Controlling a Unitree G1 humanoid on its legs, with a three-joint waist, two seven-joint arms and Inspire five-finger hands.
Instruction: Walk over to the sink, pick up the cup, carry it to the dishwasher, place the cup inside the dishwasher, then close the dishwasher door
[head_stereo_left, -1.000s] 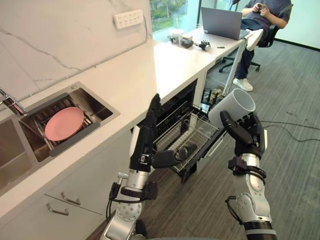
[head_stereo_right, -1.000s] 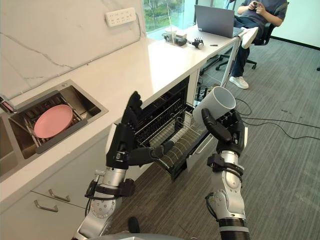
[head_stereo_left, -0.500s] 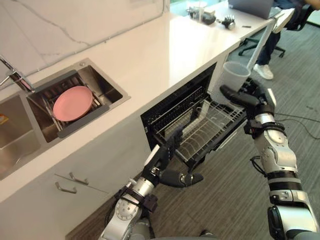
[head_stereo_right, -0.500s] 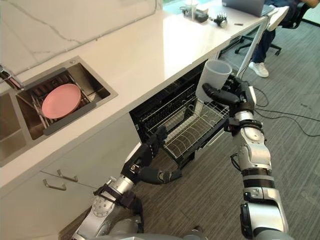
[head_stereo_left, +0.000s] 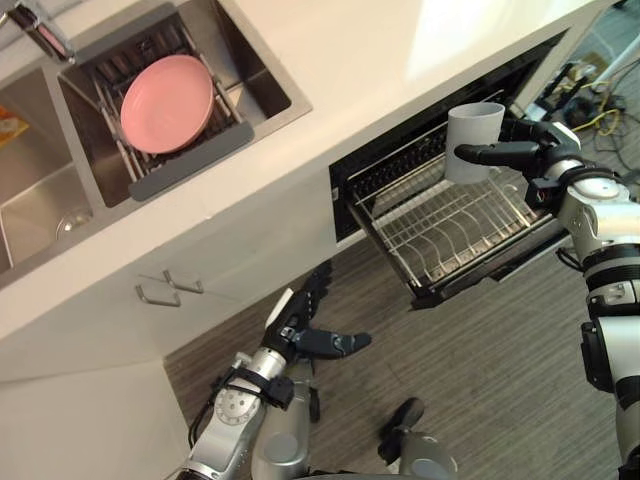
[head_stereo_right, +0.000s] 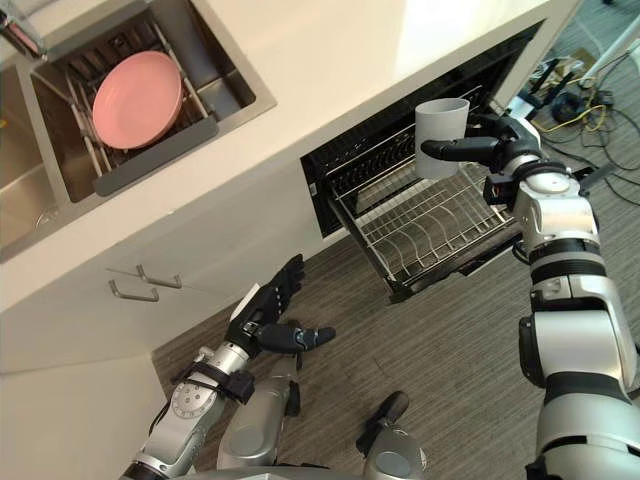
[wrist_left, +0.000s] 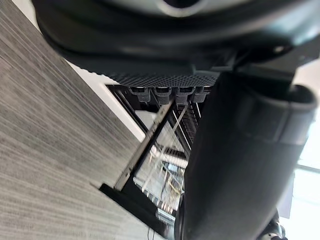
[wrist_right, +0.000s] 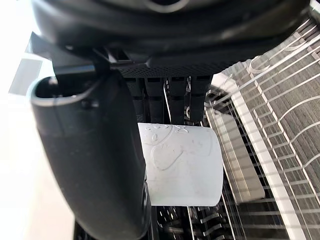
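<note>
A pale grey cup (head_stereo_left: 472, 141) hangs upright over the pulled-out wire rack (head_stereo_left: 455, 225) of the open dishwasher (head_stereo_right: 400, 170), held by my right hand (head_stereo_left: 530, 150), whose thumb and fingers wrap round its side. The right wrist view has the cup (wrist_right: 182, 162) just past the fingers, with the rack's wires (wrist_right: 272, 150) beyond. My left hand (head_stereo_left: 305, 330) hangs low over the wood-look floor in front of the cabinets, fingers straight and spread, holding nothing.
A pink plate (head_stereo_left: 166, 102) lies on a rack in the steel sink (head_stereo_left: 255, 85) set in the white counter (head_stereo_left: 400, 40). Two cabinet handles (head_stereo_left: 170, 290) stick out below the sink. Cables and small items lie on the floor at the far right (head_stereo_left: 585, 110).
The camera has tipped further down and shifted. My right hand has brought the cup closer over the dishwasher rack. My left hand has dropped lower, away from the rack.
</note>
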